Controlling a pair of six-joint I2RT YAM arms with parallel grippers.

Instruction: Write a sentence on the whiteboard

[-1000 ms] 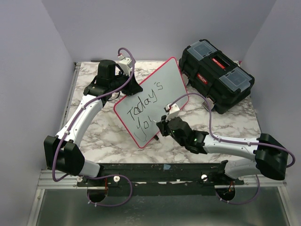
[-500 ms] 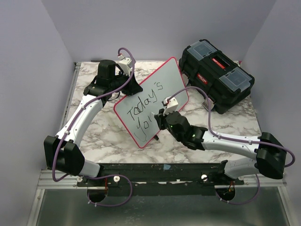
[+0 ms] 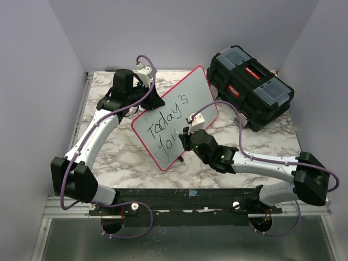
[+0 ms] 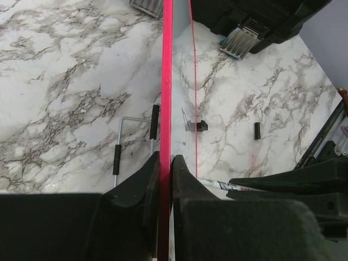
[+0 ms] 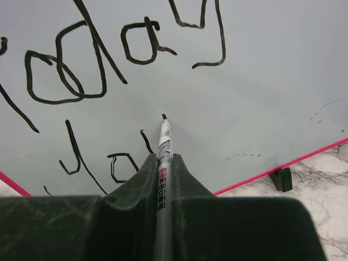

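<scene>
The marble desk (image 3: 114,157) carries the whiteboard (image 3: 193,92), propped tilted at its centre beside the black toolbox (image 3: 250,87). The left claw (image 4: 166,160) is clamped on the board's red rim. The right claw (image 5: 163,160) grips a marker (image 5: 163,141), its tip at the sentence (image 3: 166,117): "Today's" above an unfinished second line.

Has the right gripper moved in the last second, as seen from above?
Yes. The right gripper, holding the marker, shifted slightly farther onto the whiteboard, toward the black toolbox, which has not moved.

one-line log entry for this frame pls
left claw: shut on whiteboard edge | right claw: shut on marker, tip at board | sentence: "Today's" written, second line partial
</scene>
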